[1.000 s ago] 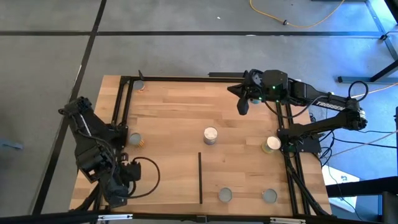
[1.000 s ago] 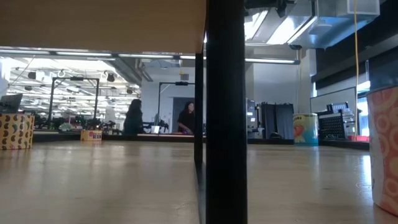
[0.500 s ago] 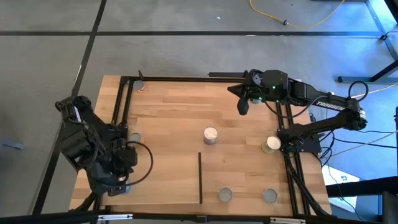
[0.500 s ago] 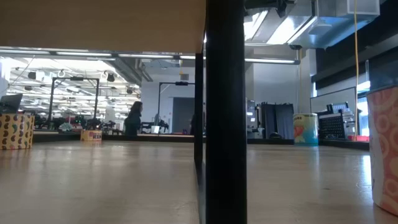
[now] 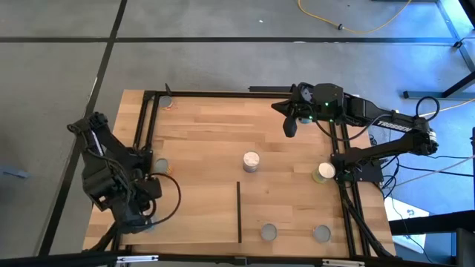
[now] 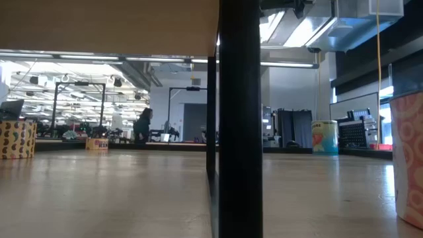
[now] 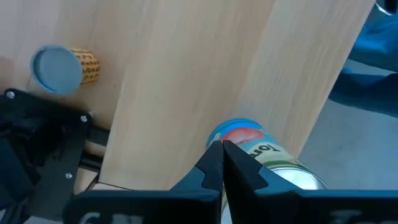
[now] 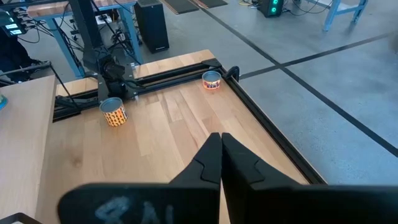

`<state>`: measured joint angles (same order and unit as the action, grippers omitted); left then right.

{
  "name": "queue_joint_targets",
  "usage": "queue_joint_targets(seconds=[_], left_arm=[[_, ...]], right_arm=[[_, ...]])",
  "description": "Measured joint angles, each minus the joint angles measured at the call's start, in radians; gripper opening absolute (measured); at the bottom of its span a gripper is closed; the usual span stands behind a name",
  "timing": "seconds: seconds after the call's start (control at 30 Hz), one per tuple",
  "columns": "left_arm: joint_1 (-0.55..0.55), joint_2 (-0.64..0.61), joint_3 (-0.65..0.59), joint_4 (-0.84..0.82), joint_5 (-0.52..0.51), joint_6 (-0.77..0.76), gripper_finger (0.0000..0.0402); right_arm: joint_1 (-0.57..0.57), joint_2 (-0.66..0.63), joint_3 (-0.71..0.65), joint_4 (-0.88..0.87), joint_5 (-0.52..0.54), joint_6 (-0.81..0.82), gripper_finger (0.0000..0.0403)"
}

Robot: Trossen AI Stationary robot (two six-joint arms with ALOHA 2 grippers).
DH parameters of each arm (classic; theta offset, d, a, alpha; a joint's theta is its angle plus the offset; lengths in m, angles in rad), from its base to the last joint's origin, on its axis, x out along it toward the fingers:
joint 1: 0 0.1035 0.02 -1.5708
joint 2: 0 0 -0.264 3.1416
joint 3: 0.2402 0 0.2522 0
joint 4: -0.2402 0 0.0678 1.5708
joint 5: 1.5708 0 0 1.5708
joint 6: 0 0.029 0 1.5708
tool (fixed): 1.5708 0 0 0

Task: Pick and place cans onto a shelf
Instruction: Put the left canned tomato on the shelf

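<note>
My left gripper point(image 7: 222, 148) is shut over the table's near left corner point(image 5: 139, 216). Just beyond its tips, a can point(image 7: 261, 155) with a blue rim and a red-and-cream label stands upright on the pale shelf panel point(image 5: 197, 211), near the panel's outer edge. The panel has a thin black strip point(image 5: 239, 211) along one side. Other cans stand upright: a grey-topped one point(image 5: 160, 165), two cream-topped point(image 5: 251, 161) point(image 5: 323, 172), and two grey-topped point(image 5: 269, 233) point(image 5: 320, 233). My right gripper point(image 5: 289, 124) is shut and empty at the far right. My left gripper's shut fingertips point(image 7: 214, 155) stand in front of the can's blue-rimmed base point(image 7: 239, 127), coming from above. I cannot tell whether they touch it.
A black metal frame point(image 5: 223, 93) runs round the table. A small can point(image 5: 167, 101) stands at its far left corner. In the low view a black post point(image 6: 239, 119) stands close in front and a can point(image 6: 410, 165) at the right edge. A person shows in the room behind.
My left arm has drawn back a little from the table's near edge toward the left, and its upper links have swung. Its gripper stays over the near left corner.
</note>
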<state>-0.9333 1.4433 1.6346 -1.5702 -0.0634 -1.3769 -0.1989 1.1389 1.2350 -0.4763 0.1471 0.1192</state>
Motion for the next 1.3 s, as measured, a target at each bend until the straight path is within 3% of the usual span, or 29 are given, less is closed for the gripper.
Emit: queue_joint_targets(seconds=[0.2, 1.3], left_arm=[[0.001, -0.005, -0.004, -0.001, 0.067, -0.031, 0.0], [-0.032, -0.004, -0.004, -0.001, 0.111, -0.087, 0.0]], right_arm=[[0.0, 0.0, 0.0, 0.0, 0.0, 0.0, 0.0004], [0.0, 0.0, 0.0, 0.0, -0.001, 0.002, 0.0004]])
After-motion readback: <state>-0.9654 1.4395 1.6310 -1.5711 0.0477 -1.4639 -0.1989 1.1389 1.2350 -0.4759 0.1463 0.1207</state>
